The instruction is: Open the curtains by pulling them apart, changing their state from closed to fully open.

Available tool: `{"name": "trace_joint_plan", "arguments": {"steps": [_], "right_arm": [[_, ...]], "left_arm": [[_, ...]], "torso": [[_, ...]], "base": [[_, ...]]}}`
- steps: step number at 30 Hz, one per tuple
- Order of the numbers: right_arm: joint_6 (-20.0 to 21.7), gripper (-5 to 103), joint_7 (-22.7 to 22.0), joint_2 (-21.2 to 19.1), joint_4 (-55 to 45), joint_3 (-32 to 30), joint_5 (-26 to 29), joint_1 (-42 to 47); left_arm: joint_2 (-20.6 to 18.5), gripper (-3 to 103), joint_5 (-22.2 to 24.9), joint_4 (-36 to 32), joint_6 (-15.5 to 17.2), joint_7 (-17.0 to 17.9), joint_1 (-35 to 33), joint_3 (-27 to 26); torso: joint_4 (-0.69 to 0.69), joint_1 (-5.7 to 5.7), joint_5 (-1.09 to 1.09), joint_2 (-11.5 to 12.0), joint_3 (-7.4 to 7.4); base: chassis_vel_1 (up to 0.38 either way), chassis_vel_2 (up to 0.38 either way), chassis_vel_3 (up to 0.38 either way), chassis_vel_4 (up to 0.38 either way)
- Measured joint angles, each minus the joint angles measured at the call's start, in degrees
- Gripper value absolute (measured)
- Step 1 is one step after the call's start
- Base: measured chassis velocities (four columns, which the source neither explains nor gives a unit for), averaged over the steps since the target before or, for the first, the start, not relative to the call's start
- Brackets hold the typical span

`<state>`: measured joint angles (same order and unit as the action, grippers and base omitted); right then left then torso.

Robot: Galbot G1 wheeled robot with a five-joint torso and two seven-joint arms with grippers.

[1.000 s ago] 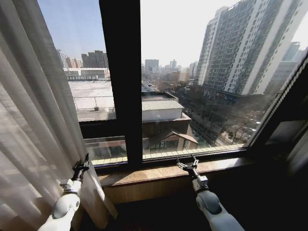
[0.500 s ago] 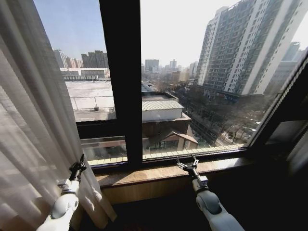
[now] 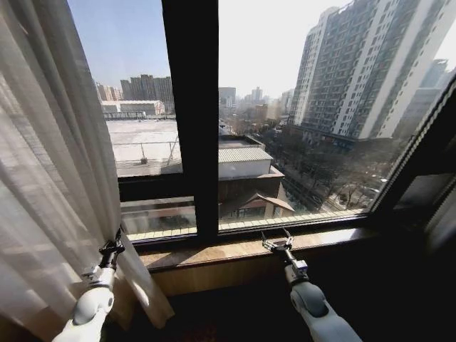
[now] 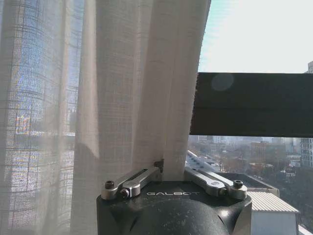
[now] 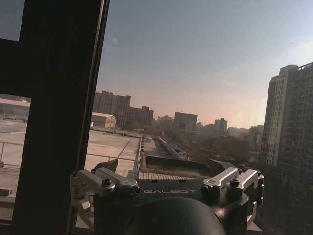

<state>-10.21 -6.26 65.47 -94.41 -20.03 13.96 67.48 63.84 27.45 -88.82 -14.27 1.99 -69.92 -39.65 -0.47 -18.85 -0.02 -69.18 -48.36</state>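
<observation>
A sheer white pleated curtain (image 3: pixel 50 178) hangs bunched along the left side of the window. My left gripper (image 3: pixel 112 248) sits at its inner edge low down, near the sill. In the left wrist view the left gripper (image 4: pixel 172 170) is shut on the curtain (image 4: pixel 142 88), with a fold of the edge pinched between the fingers. My right gripper (image 3: pixel 276 239) hovers just above the wooden sill (image 3: pixel 235 253) near the middle of the window, open and holding nothing. The right wrist view shows the right gripper (image 5: pixel 166 177) with its fingers spread wide, facing the glass.
A thick black window bar (image 3: pixel 191 114) stands upright between the two grippers, with a dark crossbar (image 3: pixel 146 187) running left from it. A slanted dark frame (image 3: pixel 413 157) closes the window at the right. City buildings lie beyond the glass.
The camera has shifted, moving the window bar rightward in the picture. My left gripper has drawn the curtain's edge further left, uncovering more glass. The right gripper has stayed put.
</observation>
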Motion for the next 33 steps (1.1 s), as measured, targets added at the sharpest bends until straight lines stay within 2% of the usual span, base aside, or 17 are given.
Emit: {"name": "trace_joint_plan", "arguments": {"steps": [6, 33], "right_arm": [[0.0, 100, 0.0, 0.0, 0.0, 0.0, 0.0, 0.0], [0.0, 100, 0.0, 0.0, 0.0, 0.0, 0.0, 0.0]], "left_arm": [[0.11, 0, -0.14, 0.36, -0.51, 0.01, 0.0, -0.13], [0.53, 0, -0.87, 1.01, -2.72, -0.02, -0.63, -1.11]], "torso": [[0.01, 0.01, 0.01, 0.0, 0.0], [0.01, -0.02, 0.01, 0.02, -0.01]], "base": [[0.342, 0.218, -0.339, -0.196], [0.354, 0.347, -0.351, -0.35]]}}
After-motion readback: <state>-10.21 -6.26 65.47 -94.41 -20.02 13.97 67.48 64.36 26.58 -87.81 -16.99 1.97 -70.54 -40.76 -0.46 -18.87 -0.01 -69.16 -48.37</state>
